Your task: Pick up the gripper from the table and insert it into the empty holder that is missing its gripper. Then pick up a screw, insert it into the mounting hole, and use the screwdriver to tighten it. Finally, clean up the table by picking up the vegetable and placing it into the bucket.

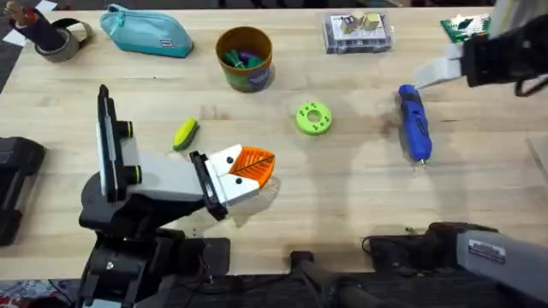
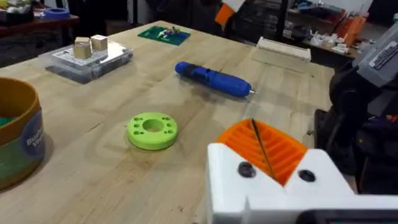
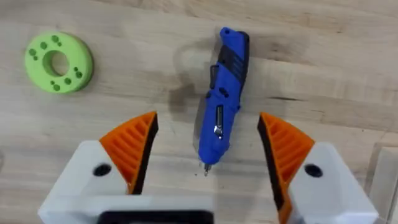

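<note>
Right wrist view shows you the right gripper spread wide, the screwdriver lying between its pads, untouched. Your left gripper sits pressed together beside the vegetable.

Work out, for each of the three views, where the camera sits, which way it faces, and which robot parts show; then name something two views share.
Overhead: above the arms' bases, looking down and forward over the table; shows the left gripper.
Left wrist: on the left arm, looking low across the table; its fingers are shut.
Right wrist: on the right arm, looking down; right gripper open above the screwdriver.
Shared: the screwdriver and the green disc.
</note>
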